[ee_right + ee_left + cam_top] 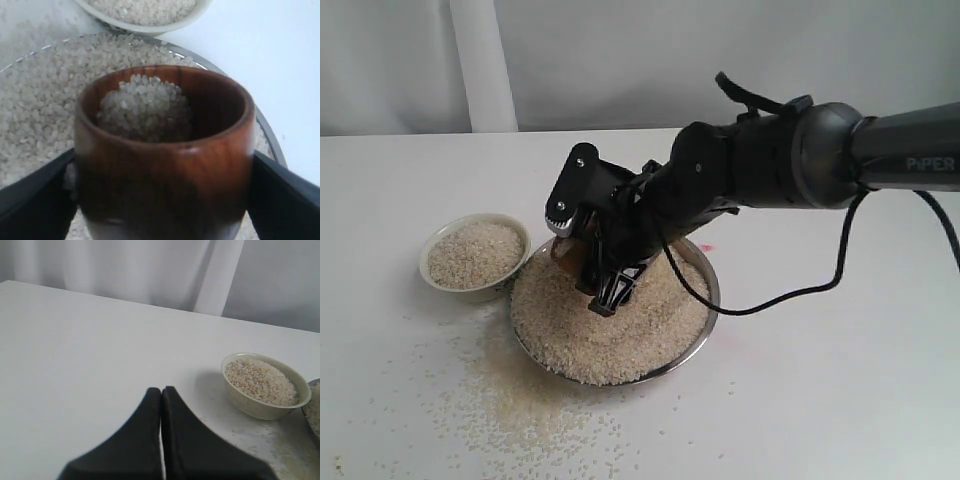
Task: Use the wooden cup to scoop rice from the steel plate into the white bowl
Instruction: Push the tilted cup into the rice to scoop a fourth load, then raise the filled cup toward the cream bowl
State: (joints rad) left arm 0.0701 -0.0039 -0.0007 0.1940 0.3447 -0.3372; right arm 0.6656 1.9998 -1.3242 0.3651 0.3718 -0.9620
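Observation:
The steel plate sits mid-table, heaped with rice. My right gripper is shut on the wooden cup, held low over the plate's left part. The cup is partly filled with rice, and its mouth faces up. The white bowl stands just left of the plate and is full of rice. In the left wrist view the bowl lies off to one side of my left gripper, which is shut on nothing above bare table. The left gripper is out of the exterior view.
Loose grains are scattered on the white table in front of the bowl and plate. The right arm reaches in from the right, with a black cable trailing past the plate. A white backdrop closes the far side.

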